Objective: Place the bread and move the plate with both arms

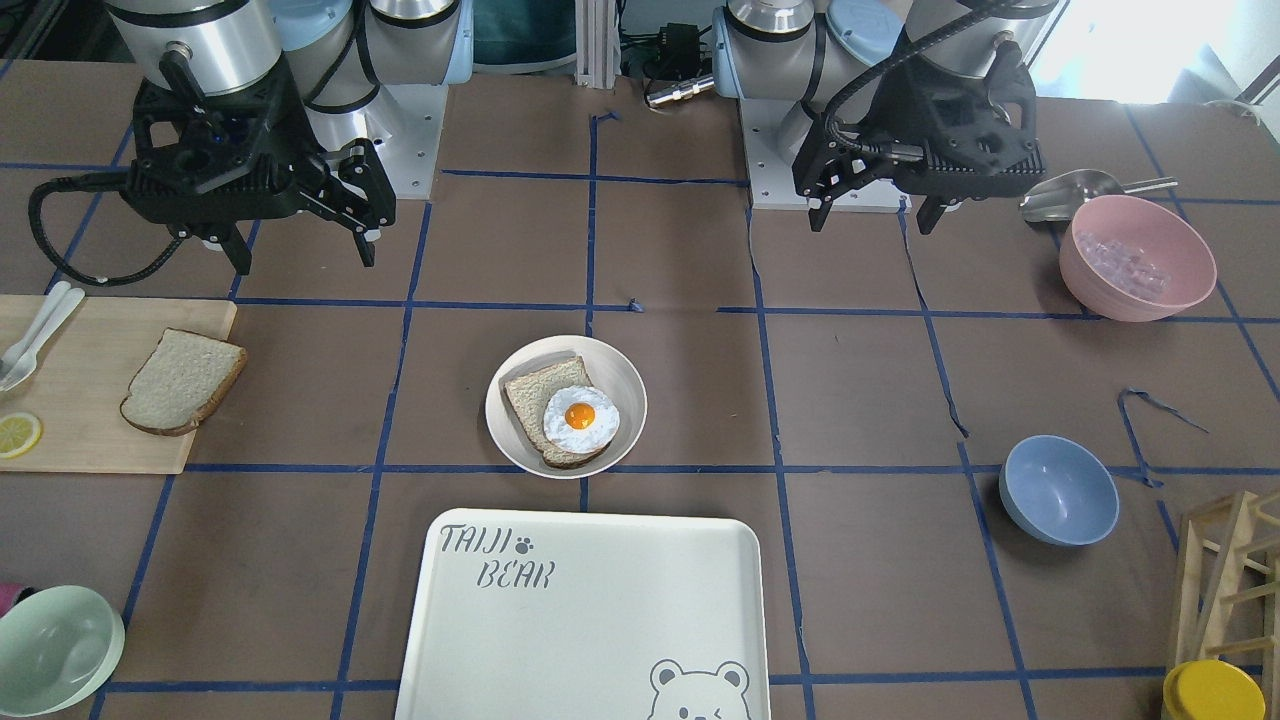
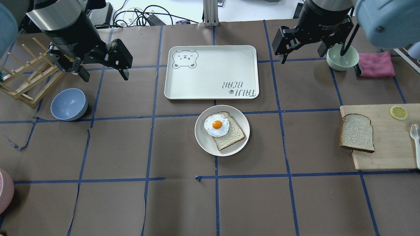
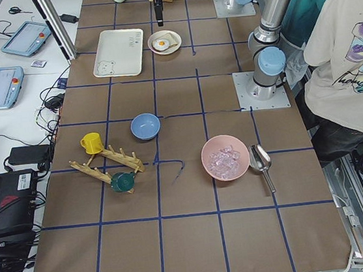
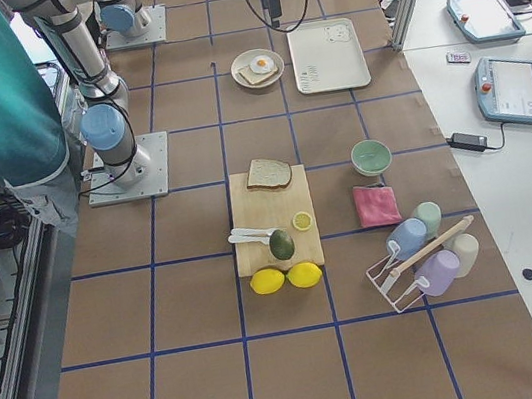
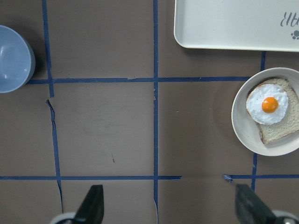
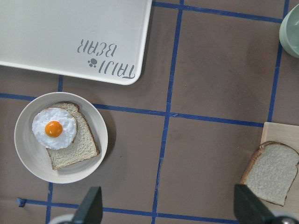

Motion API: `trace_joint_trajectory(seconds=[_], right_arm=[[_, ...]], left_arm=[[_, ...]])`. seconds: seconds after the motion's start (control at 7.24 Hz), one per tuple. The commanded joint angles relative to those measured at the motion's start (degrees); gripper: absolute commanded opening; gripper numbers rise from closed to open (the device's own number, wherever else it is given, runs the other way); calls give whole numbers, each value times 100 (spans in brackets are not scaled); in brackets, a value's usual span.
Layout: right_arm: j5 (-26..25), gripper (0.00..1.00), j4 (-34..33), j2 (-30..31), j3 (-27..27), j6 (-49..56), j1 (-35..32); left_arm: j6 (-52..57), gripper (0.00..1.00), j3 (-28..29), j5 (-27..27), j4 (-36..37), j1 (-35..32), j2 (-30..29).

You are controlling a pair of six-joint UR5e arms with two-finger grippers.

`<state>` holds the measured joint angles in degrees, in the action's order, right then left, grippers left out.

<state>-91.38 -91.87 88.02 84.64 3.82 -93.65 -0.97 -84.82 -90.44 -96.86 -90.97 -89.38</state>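
Two hands hang above the table (image 2: 131, 203), both spread wide and holding nothing. In the overhead view the left hand (image 2: 105, 73) is in the upper left and the right hand (image 2: 300, 55) in the upper right. That raised, released pose reads as a ready stance, and neither part of the task looks begun.

The bread (image 2: 357, 132) lies flat on a wooden cutting board (image 2: 387, 154) at the right edge of that view, under the right arm's side, so the right hand probably takes it. One crusted edge sits just over the board's left rim, which may give a finger room to slip beneath. Its crumb is pale, speckled and porous inside a thin brown crust, rounded at one end. It looks soft enough to dent under a hard pinch.

The plate (image 2: 201, 139) sits mid-frame, well apart from the bread and about equally near both arms, which suits a two-sided lift. It is round, cream, smooth and shallow, and its raised rim offers the only real grip. It already carries a second slice (image 2: 231, 136) topped with a glossy fried egg (image 2: 216, 125), presumably the base for the plain slice. Just above the plate lies a rectangular white tray (image 2: 210, 75), a likely destination.
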Motion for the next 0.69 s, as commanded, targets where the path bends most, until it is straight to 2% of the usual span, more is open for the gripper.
trace_joint_trajectory(seconds=[0.0,0.55], right_arm=[[75,100,3,-4,-35,-22,-4],[32,100,-6,-13,-1,-22,14]], left_arm=[[0,100,0,-17,-9,9,0],[0,100,0,-9,-9,9,0]])
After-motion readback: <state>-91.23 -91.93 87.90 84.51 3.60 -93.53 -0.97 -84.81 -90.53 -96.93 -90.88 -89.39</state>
